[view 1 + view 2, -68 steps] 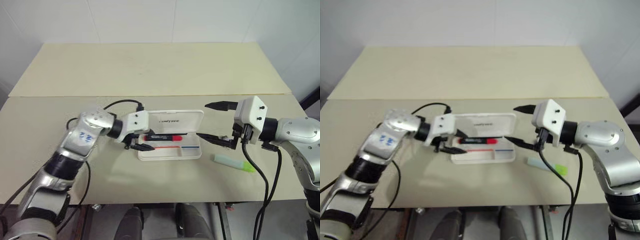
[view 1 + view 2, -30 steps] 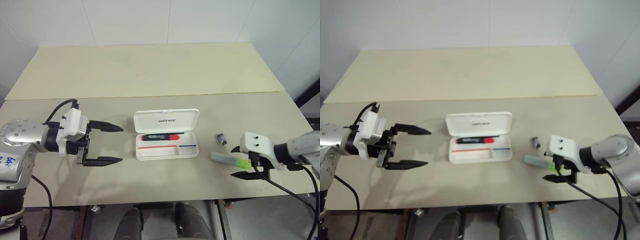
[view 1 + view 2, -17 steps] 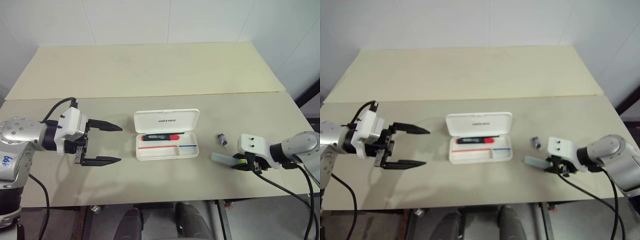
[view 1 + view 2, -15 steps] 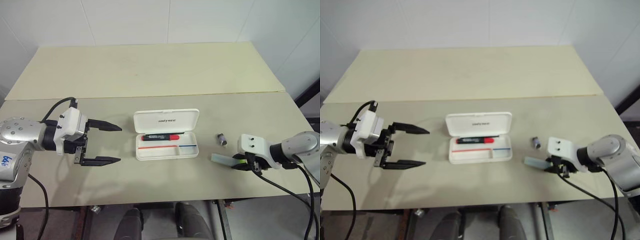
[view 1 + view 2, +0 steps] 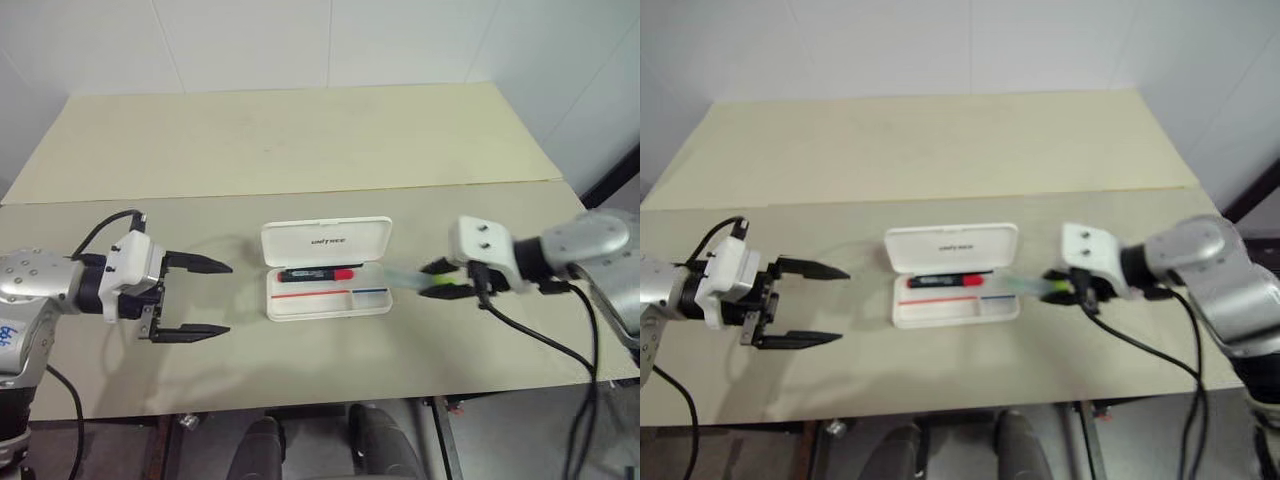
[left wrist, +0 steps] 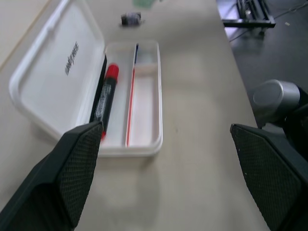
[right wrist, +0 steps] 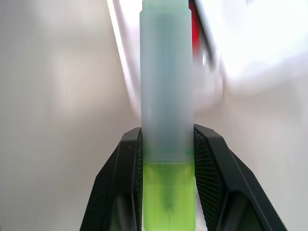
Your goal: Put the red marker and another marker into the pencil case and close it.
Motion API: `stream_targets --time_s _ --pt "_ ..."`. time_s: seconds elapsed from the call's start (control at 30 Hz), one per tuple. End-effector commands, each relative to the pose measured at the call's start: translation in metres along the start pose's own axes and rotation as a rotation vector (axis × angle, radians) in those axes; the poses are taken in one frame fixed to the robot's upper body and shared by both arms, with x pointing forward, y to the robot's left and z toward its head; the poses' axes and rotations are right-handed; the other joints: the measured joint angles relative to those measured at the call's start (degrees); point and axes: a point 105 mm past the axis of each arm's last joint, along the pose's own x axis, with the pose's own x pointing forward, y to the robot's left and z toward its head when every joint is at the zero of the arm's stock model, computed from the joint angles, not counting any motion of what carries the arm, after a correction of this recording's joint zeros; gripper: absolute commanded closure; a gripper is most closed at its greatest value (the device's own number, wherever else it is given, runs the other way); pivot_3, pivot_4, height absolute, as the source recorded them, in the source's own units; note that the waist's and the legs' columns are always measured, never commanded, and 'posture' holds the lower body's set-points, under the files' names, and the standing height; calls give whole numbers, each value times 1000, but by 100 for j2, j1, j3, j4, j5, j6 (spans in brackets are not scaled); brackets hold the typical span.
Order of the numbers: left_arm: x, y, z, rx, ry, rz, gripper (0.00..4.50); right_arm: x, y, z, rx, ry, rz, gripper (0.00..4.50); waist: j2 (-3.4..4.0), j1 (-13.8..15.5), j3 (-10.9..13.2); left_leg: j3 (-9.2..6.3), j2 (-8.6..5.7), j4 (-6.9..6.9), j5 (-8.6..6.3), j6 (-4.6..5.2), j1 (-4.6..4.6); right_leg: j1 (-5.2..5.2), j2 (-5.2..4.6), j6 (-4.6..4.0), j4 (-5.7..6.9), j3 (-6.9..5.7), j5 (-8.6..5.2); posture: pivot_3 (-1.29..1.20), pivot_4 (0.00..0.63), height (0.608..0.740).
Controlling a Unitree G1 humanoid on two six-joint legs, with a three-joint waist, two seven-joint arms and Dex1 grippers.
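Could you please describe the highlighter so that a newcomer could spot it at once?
Find the open white pencil case mid-table; just beside its end, the right gripper holds the highlighter above the table. It is pale mint with a yellow-green cap, unlike the red marker lying in the tray.

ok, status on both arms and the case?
Left gripper open, idle. Right gripper shut on highlighter, beside open pencil case. Red marker in tray. Path clear.

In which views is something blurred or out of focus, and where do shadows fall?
Right wrist view: the highlighter in the right tool is sharp, the background behind it smeared. Left wrist view: the left tool's fingers are sharp, and the pencil case and red marker are softer. Left eye view: the left tool throws a soft shadow on the table.
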Motion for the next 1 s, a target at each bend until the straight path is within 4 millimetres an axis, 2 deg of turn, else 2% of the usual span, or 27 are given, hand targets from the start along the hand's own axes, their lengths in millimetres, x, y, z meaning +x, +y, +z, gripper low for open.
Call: stream_targets --time_s 0.03,0.13,0.47,0.77,1.0 --pt "-13 3 1 38 35 51 0 19 3 20 -48 -40 40 3413 0 3 0 2 0 0 0 0 -1 -3 0 0 0 1 0 0 150 740" --pt "-20 0 -4 24 60 79 0 43 1 32 -117 -54 68 3413 0 11 0 5 0 0 -2 -1 -5 -8 -1 1 -1 3 1 0 150 740" --pt "-29 -14 -7 1 98 124 0 87 0 53 -204 -66 133 3413 -3 29 -1 9 3 -1 -14 -3 -6 -14 -2 4 5 1 4 0 150 740" --pt "-29 -19 -5 -7 106 154 0 113 14 54 -225 -60 219 3413 -4 26 -1 9 6 -2 -15 -3 -4 -15 1 3 7 0 3 0 150 740" --pt "-28 -19 -4 -5 106 163 0 124 9 53 -232 -39 203 3413 -5 20 -2 10 6 -3 -16 -4 -3 -15 2 2 7 0 3 0 150 740"
